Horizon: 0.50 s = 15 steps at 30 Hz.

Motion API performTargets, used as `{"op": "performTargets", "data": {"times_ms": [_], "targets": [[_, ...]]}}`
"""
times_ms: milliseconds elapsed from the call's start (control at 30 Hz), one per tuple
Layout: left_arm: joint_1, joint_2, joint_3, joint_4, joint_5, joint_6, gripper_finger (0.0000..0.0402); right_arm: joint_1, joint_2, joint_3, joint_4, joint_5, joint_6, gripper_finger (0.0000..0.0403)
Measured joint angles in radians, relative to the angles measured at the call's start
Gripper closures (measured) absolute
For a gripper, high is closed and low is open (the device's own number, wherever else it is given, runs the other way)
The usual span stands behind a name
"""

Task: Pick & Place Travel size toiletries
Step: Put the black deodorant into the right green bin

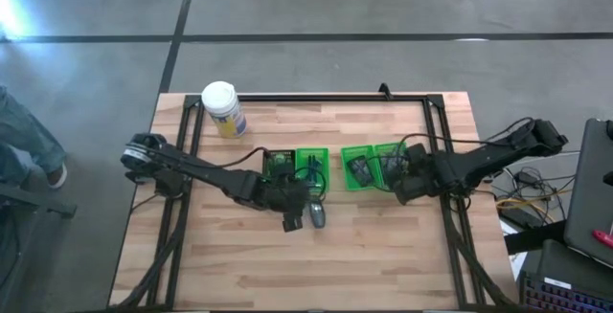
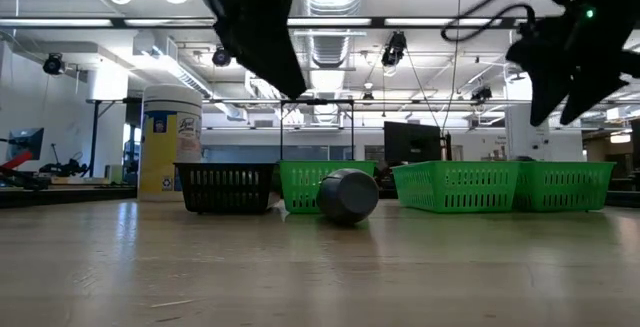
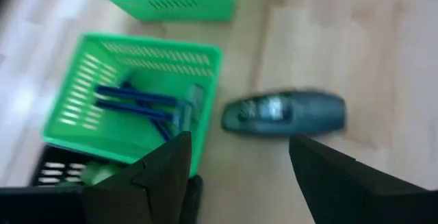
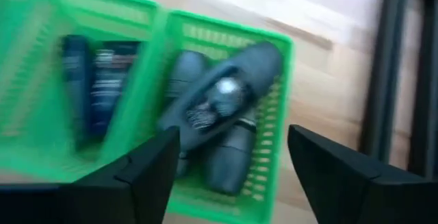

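A dark grey oval tube [image 1: 317, 214] [image 3: 284, 112] lies on its side on the wood, just in front of a green tray [image 3: 205, 66] that holds thin dark sticks [image 3: 133, 101]. My left gripper [image 1: 293, 215] [image 3: 239, 145] is open and hovers beside this tube, above the table. My right gripper [image 1: 400, 187] [image 4: 231, 133] is also open, above a green tray [image 4: 274, 53] filled with several grey tubes [image 4: 226, 97]. The neighbouring green tray [image 4: 147, 15] holds dark flat items [image 4: 96, 87]. In the low view the loose tube [image 2: 347, 195] shows end-on.
Four small trays stand in a row mid-table: a black one [image 1: 278, 164] on the left, then three green ones [image 1: 311, 167] [image 1: 358, 169] [image 1: 388, 158]. A white-lidded, yellow-labelled jar [image 1: 222, 108] stands near the far left corner. Bare wood [image 1: 316, 265] lies along the near side.
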Motion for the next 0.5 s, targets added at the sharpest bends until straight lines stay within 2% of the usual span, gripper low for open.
{"op": "performTargets", "data": {"times_ms": [100,200,233,300,367,433,500], "targets": [[0.0,0.0,-0.006,-0.007,0.103,0.01,0.0151,0.022,0.0,0.06,0.002,0.012,-0.056,0.0118],[0.0,0.0,-0.043,0.047,0.161,-0.007,0.0151,0.024,0.001,0.126,0.003,0.006,-0.128,0.0099],[0.0,0.0,-0.055,0.071,0.185,0.031,0.0151,0.024,0.001,0.147,0.003,-0.011,-0.165,0.0094],[-0.015,0.0,-0.075,0.14,0.222,0.203,0.0151,0.027,0.001,0.189,0.012,-0.052,-0.27,0.0086],[-0.038,0.0,-0.102,0.239,0.239,0.478,0.0151,0.039,0.001,0.226,0.014,-0.074,-0.363,0.0079],[-0.054,0.0,-0.132,0.32,0.257,0.766,0.0151,0.051,0.001,0.259,0.013,-0.074,-0.403,0.0074],[-0.046,0.018,-0.141,0.383,0.3,0.95,0.0151,0.051,0.001,0.288,-0.001,-0.075,-0.404,0.0068]]}}
